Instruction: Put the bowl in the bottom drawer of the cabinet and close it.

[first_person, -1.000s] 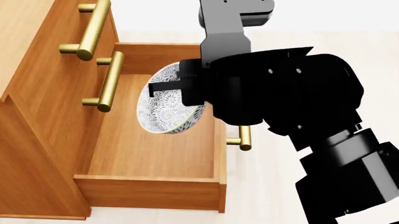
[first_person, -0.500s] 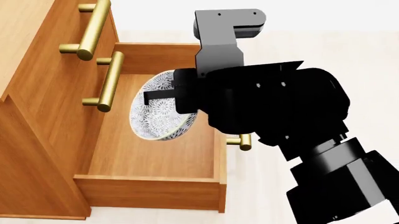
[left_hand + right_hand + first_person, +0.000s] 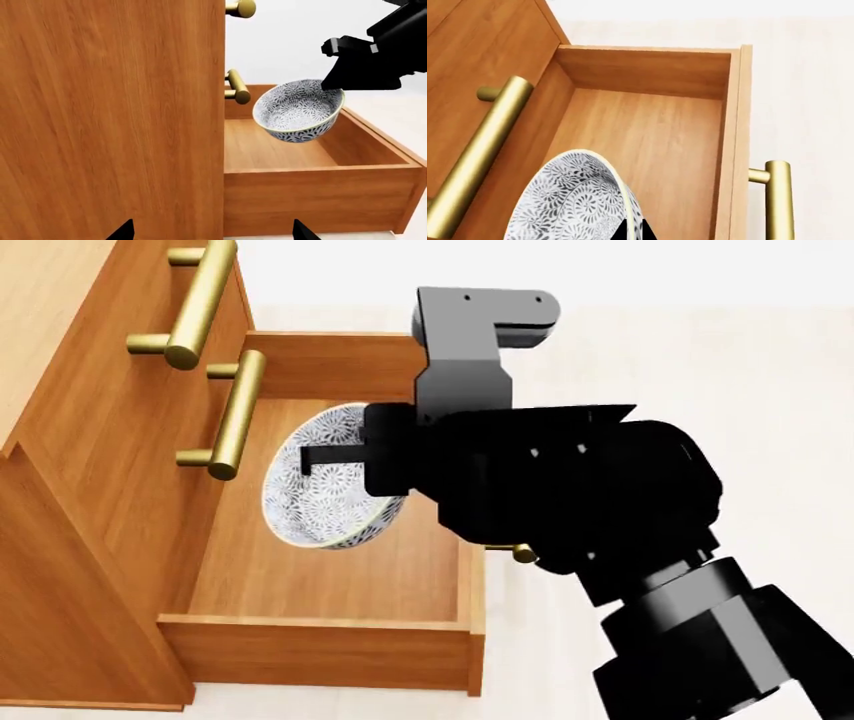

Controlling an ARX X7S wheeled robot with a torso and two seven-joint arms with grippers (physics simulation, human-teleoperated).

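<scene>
Orange-brown wood fills most of what we see from the head camera: the cabinet (image 3: 80, 490) stands at the left with two brass handles on its upper drawers, and the bottom drawer (image 3: 320, 625) is pulled well out beneath them. Our right gripper (image 3: 350, 455) reaches in from the right, its black fingers clamped on the rim of the bowl (image 3: 320, 495). We see the bowl tilted, its mouth turned toward the cabinet side, hanging in the air above the drawer's bare floor and touching no wall. The drawer's own brass handle (image 3: 523, 554) barely peeks out under the black arm.

From the left wrist camera we look along the cabinet's side panel (image 3: 110, 120) at the open bottom drawer (image 3: 320, 200). The bowl (image 3: 298, 111) floats over the drawer's inside, clear of its floor, tipped with the patterned inside showing, and the right gripper (image 3: 337, 70) pinches its far rim. Of our left gripper (image 3: 210, 231) only two dark fingertips show at the frame's edge; they stand wide apart with nothing between them.

From the right wrist camera the speckled bowl (image 3: 570, 200) sits close to the lens, over the wooden floor of the bottom drawer (image 3: 647, 145), with the drawer's brass handle (image 3: 777, 200) outside its front board.
</scene>
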